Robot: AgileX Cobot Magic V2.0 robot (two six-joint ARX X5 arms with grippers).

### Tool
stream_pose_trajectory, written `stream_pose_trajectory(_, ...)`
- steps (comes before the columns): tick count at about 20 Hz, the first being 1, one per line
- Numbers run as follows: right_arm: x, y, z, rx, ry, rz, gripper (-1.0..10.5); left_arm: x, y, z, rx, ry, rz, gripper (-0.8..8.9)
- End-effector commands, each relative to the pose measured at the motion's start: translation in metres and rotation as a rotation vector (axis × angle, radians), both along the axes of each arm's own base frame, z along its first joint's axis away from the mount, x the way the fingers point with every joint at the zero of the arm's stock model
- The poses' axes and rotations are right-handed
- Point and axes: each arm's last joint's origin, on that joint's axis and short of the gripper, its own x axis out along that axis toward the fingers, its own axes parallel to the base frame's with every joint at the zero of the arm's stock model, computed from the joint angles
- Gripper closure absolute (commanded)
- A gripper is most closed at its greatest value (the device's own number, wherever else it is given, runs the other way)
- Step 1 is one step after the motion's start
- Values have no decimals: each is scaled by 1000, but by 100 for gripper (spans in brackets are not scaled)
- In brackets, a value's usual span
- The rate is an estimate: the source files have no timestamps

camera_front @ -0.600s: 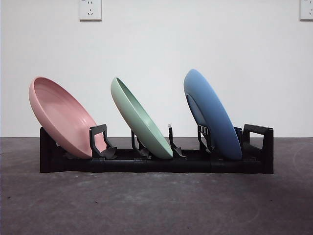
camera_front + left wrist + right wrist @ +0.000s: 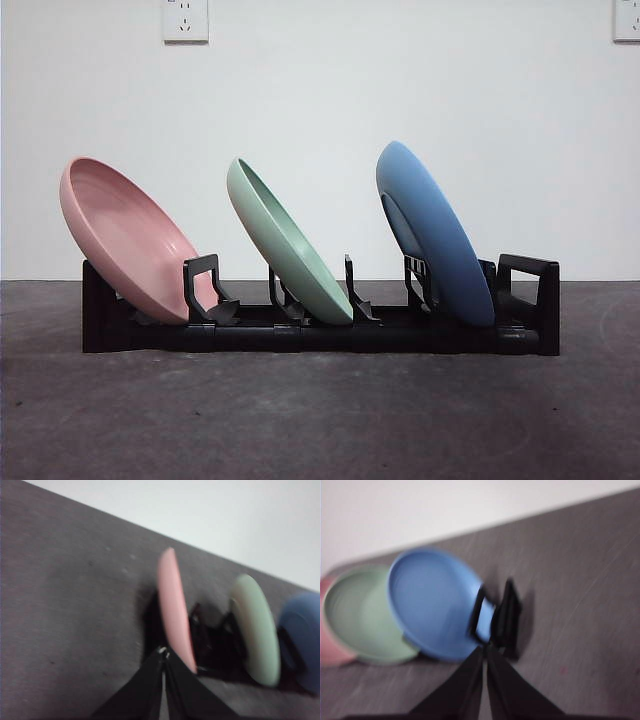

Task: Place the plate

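On the dark table (image 2: pixel 320 420) you have a black rack (image 2: pixel 320 335) with three plates already standing in its slots: a pink plate (image 2: pixel 125 240) at one end, a green plate (image 2: pixel 285 245) in the middle and a blue plate (image 2: pixel 435 235) at the other end, all leaning the same way and well apart from one another. Even so, your work is just starting, and you are raising both arms.

Neither arm shows in the front view. Your left gripper (image 2: pixel 164 655) hangs well away from the pink plate's rim, jaws pressed together and holding nothing. Your right gripper (image 2: pixel 485 652) is well back from the rack's end post by the blue plate, also clenched and empty. Both wrist views are blurred, so fine contact is hard to judge; still, the left jaws are clear of the pink rim.

As you move on, keep each arm clear without brushing a rim, since a leaning plate could tip out of its slot.

The plates look smooth, matte and shallow, round with raised rims, likely plastic or glazed ware. The rack is hard black plastic with upright prongs and looped end handles. The table surface is dull, grey and faintly scuffed.
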Motion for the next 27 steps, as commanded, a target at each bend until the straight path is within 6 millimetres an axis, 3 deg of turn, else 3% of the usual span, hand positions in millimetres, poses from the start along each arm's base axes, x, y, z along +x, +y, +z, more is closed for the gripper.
stream_pose_trajectory(1,5,2,13,-43,87,80,932,1,-2,17,49,30,-82,803)
stream_pose_trajectory(14,35,18,62,-175,247,297,931,19,-6,43,164,396,-226,803)
stream_pose_trajectory(16,42,22,64,-203,255,330,874,22,-7,46,169,383,-235,717)
stream_pose_trajectory(17,45,23,63,-215,261,343,772,22,-7,47,170,372,-235,599)
stream_pose_trajectory(18,47,24,62,-218,271,345,699,22,-7,48,170,367,-235,539)
stream_pose_trajectory(19,49,25,60,-225,288,343,655,22,-7,48,171,364,-235,522)
stream_pose_trajectory(24,56,30,53,-208,390,355,651,22,-7,48,171,360,-234,523)
stream_pose_trajectory(27,72,38,60,-195,463,372,651,24,-7,51,173,327,-231,523)
